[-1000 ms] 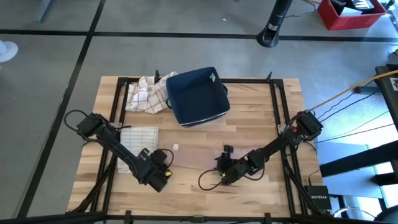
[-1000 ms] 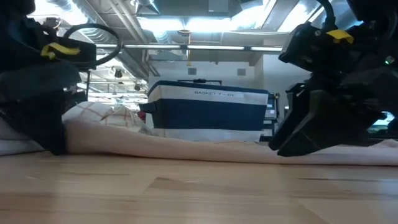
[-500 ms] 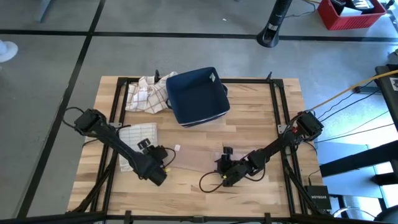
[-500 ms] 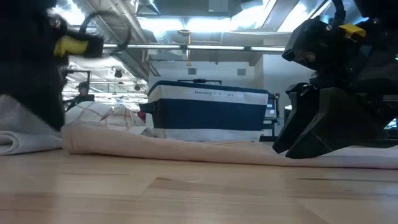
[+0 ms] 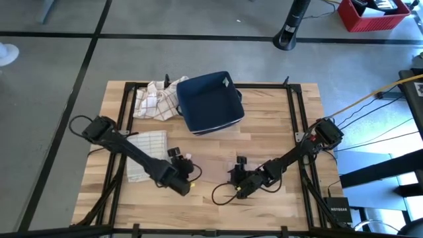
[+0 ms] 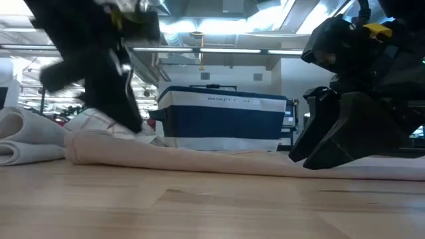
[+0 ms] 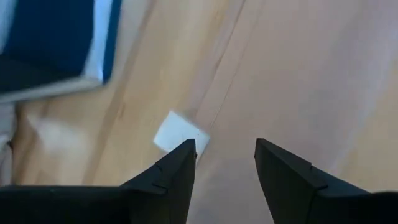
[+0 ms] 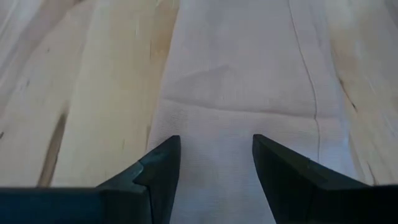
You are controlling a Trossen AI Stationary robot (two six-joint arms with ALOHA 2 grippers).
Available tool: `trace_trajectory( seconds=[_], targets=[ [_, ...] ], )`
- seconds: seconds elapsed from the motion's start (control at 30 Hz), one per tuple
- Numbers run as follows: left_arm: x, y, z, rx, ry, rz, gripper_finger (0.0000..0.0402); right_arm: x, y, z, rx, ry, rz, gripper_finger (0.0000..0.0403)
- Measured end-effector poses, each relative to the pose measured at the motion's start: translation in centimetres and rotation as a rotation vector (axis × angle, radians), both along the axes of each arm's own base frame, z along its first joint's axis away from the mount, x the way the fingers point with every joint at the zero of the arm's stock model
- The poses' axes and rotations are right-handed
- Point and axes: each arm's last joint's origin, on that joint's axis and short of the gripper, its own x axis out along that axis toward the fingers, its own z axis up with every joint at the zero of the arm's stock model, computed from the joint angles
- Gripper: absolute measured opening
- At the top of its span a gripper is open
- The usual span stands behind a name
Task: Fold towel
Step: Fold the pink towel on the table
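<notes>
Both grippers, left (image 5: 187, 173) and right (image 5: 236, 173), are hanging open-fingered over the pale towel (image 8: 249, 93) lying on the wooden table (image 5: 277, 125), concrete floor (image 5: 198, 59) all around.

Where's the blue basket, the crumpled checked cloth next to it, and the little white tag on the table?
blue basket (image 5: 206, 99), high view, on its dark inside bottom.
crumpled checked cloth (image 5: 156, 100), high view, middle of the heap.
little white tag (image 7: 180, 134), left wrist view, on its flat face.

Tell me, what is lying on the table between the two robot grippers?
A pale towel lies flat there, stretching between the left gripper and the right gripper. The low view shows it best; from above it nearly blends into the wood.
</notes>
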Motion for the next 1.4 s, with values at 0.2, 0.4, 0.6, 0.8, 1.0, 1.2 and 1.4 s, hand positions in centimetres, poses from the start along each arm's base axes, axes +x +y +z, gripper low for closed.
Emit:
trace_trajectory(
  seconds=[0.2,0.4,0.6,0.8,1.0,1.2,1.4],
  targets=[
    [-0.4,1.1,-1.8,-0.074,0.119,0.171,0.0159,0.1,0.3,1.3,0.074,0.007,0.013,0.0204],
    [-1.4,-0.1,-2.8,-0.100,0.153,0.228,0.0159,-2.0,0.3,4.0,0.187,0.180,0.000,0.0204],
    [-2.0,-1.1,-2.2,-0.179,0.127,0.261,0.0159,-6.1,0.1,5.5,0.188,0.344,-0.211,0.0204],
    [-0.6,-1.1,2.4,-0.270,-0.018,0.125,0.0159,-8.9,-0.2,6.8,0.272,0.356,-0.491,0.0204],
    [2.4,-0.5,4.9,-0.354,-0.167,-0.186,0.0159,-11.6,-0.7,6.4,0.420,0.240,-0.700,0.0204],
    [5.7,0.9,2.0,-0.389,-0.248,-0.313,0.0159,-14.1,-1.2,3.9,0.657,0.131,-0.827,0.0204],
    [7.0,0.9,-1.5,-0.383,-0.240,-0.321,0.0159,-14.8,-1.2,2.0,0.827,0.121,-0.830,0.0211]
  ],
)
